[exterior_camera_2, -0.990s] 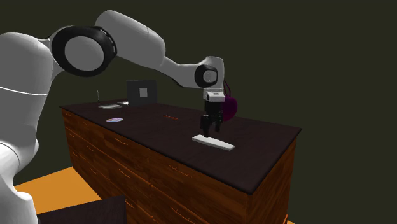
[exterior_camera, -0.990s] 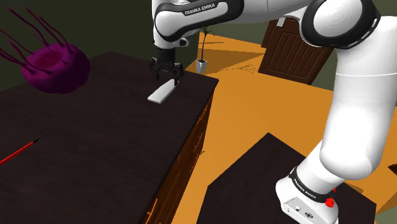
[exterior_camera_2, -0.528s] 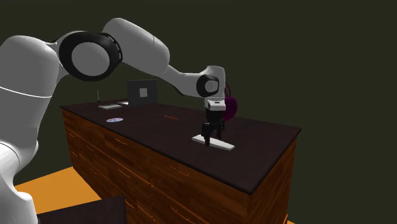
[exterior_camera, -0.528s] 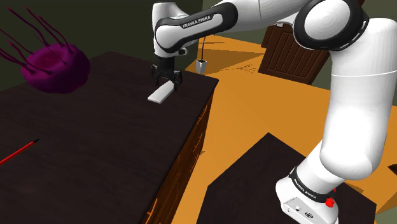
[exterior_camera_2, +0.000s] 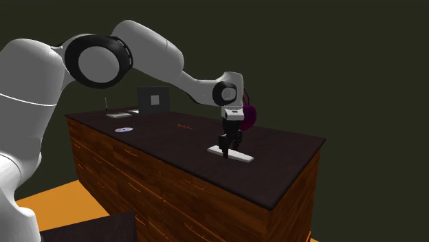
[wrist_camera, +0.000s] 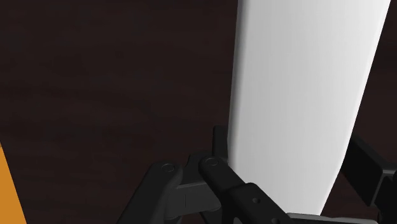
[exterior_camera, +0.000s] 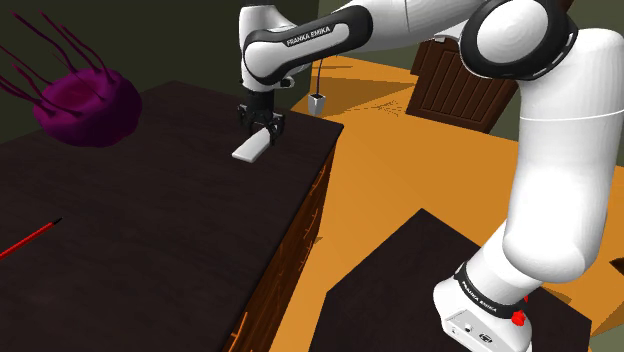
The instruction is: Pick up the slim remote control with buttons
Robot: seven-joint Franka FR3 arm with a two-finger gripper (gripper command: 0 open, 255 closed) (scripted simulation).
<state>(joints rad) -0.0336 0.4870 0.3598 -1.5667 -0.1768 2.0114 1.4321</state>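
Item: slim white remote point(exterior_camera: 252, 148) point(exterior_camera_2: 234, 155) point(wrist_camera: 299, 95) | Location: you'll find it lying flat on the dark surface point(exterior_camera: 150, 220), near the end by the orange floor point(exterior_camera: 400, 160) | Tool point(exterior_camera: 262, 133) point(exterior_camera_2: 224, 147) point(wrist_camera: 289, 143): down over one end, fingers point(wrist_camera: 219, 143) clamped against both long edges | Nearby: purple object point(exterior_camera: 85, 105), well apart.

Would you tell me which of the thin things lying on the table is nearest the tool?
The white remote, clasped between the tool's fingers; the red stick and the small disc lie far off.
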